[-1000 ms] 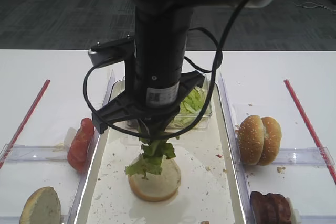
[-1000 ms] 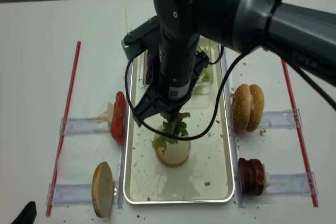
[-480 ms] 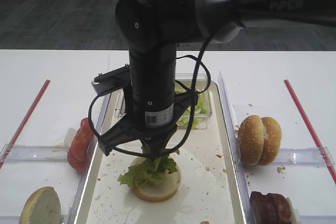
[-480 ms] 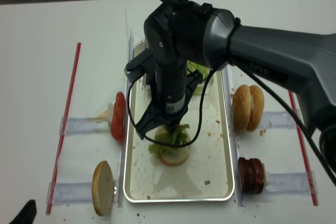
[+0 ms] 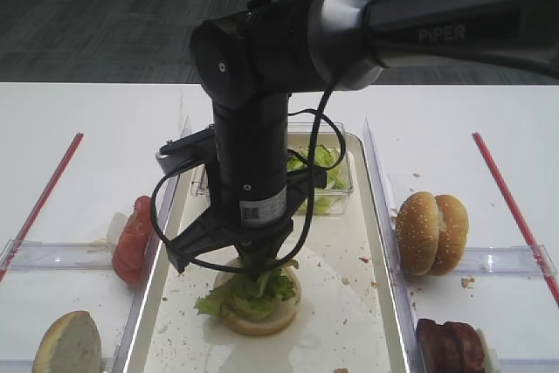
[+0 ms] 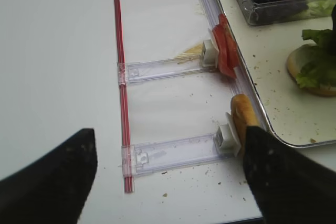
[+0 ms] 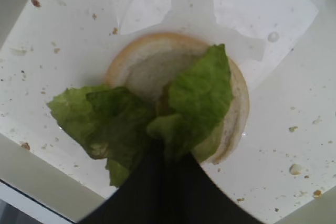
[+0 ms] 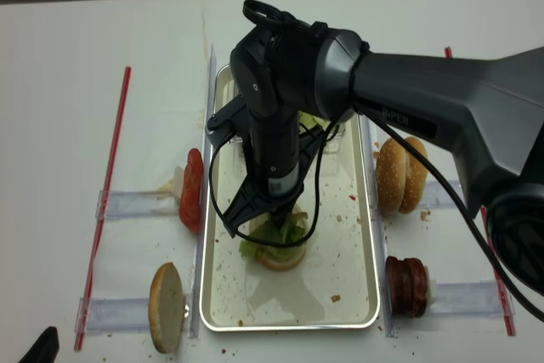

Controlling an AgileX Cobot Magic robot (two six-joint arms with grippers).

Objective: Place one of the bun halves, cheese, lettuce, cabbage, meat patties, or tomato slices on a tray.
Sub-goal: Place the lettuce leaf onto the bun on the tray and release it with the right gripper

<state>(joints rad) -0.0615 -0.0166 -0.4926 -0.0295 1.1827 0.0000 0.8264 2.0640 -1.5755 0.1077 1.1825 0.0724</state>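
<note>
Right pincer (image 7: 167, 148): I see it closed on the lettuce (image 7: 147, 119).
Lettuce: resting on a bun half (image 7: 178, 72) on the tray (image 5: 349, 303).
Left pincer (image 6: 168, 174): I see its jaws apart, empty, above the desk (image 6: 63, 51).

White table (image 8: 68, 82), big silver tray (image 8: 359, 295) in the middle, clear holders (image 6: 163, 69) and red straws (image 6: 121, 77) at each side

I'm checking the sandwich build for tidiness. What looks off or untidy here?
The lettuce sits off-centre on the bun half, overhanging one edge onto the tray, whose floor is crumb-speckled.
</note>
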